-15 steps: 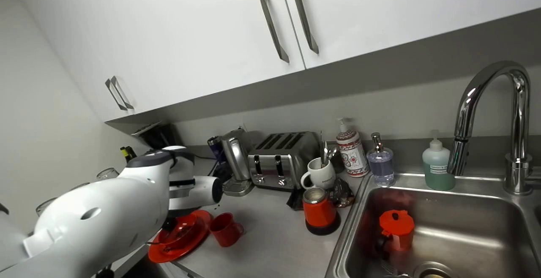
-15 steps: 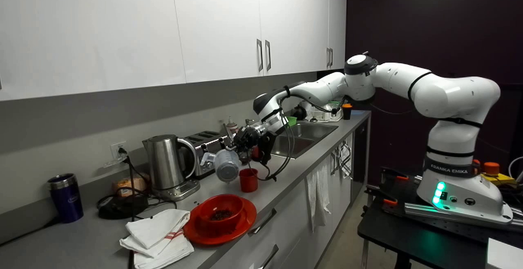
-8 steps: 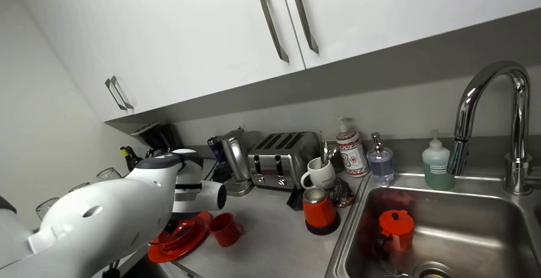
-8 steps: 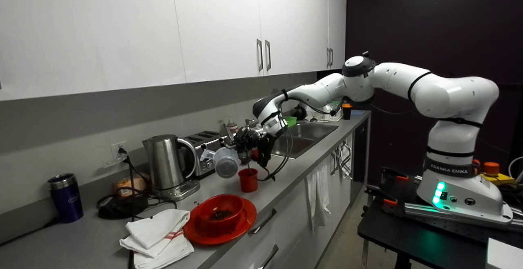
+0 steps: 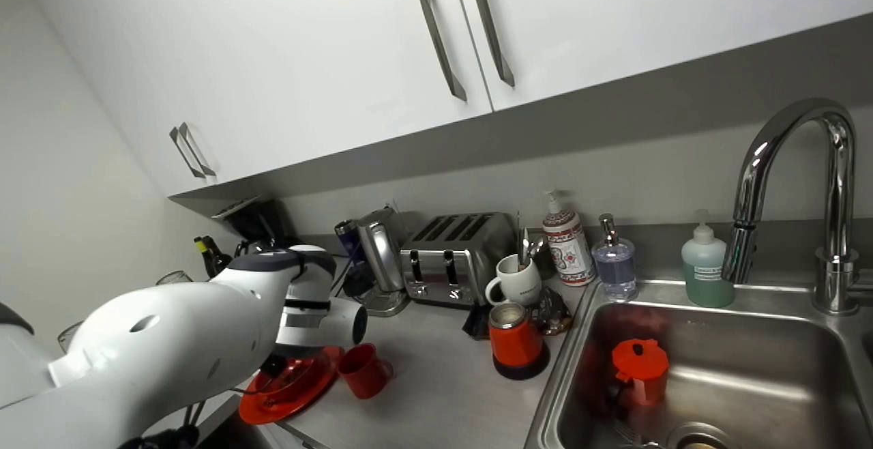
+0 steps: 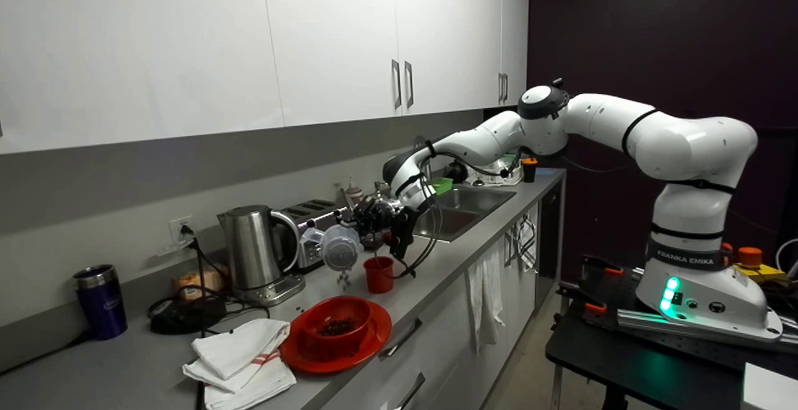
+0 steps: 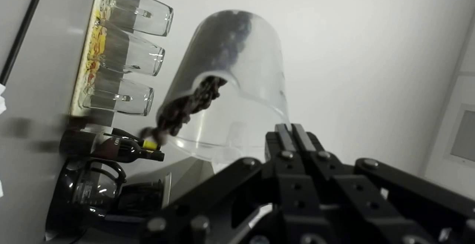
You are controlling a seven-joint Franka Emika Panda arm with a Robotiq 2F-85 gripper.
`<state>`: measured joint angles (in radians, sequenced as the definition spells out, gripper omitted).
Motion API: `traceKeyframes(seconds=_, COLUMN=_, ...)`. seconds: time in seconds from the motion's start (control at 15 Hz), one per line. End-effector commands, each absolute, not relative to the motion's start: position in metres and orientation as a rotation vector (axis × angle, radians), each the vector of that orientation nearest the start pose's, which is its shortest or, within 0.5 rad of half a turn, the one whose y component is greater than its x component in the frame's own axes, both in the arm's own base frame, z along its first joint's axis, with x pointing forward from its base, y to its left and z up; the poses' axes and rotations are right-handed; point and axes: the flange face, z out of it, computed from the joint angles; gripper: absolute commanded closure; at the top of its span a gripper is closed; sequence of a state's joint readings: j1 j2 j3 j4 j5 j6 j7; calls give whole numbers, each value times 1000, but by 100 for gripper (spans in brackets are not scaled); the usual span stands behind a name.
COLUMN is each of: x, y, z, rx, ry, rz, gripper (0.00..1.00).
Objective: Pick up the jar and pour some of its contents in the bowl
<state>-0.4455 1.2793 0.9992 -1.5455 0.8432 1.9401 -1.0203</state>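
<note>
The pour seems in hand — the fingers (image 7: 283, 137), nearly tip to tip, pinch the jar (image 7: 250, 62) by its edge, tipped above the counter (image 6: 408, 293), dark bits (image 7: 188, 106) spilling from its mouth. The bowl (image 6: 338, 308), lower down, has some inside. The next move should keep the aim over it — then tilt back once enough is out.

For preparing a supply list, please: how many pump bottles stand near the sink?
3 in an exterior view: a patterned bottle near the white mug, a purple bottle at a corner of the sink, a green bottle near the faucet. Others may be hidden.
</note>
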Motion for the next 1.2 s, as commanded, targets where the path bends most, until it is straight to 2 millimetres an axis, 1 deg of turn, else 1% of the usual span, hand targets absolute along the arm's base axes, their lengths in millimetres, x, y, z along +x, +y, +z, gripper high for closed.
traceKeyframes(seconds=0.0, x=617, y=287, z=183, rx=-1292, ry=-470, rz=-5, gripper=96)
traceKeyframes(seconds=0.27, x=619, y=288, z=184, rx=-1320, ry=-478, rz=-24, gripper=96)
traceKeyframes(seconds=0.73, x=621, y=291, z=189, rx=-1491, ry=-544, rz=-26, gripper=96)
traceKeyframes(seconds=1.13, x=617, y=302, z=196, rx=-1636, ry=-642, rz=-28, gripper=96)
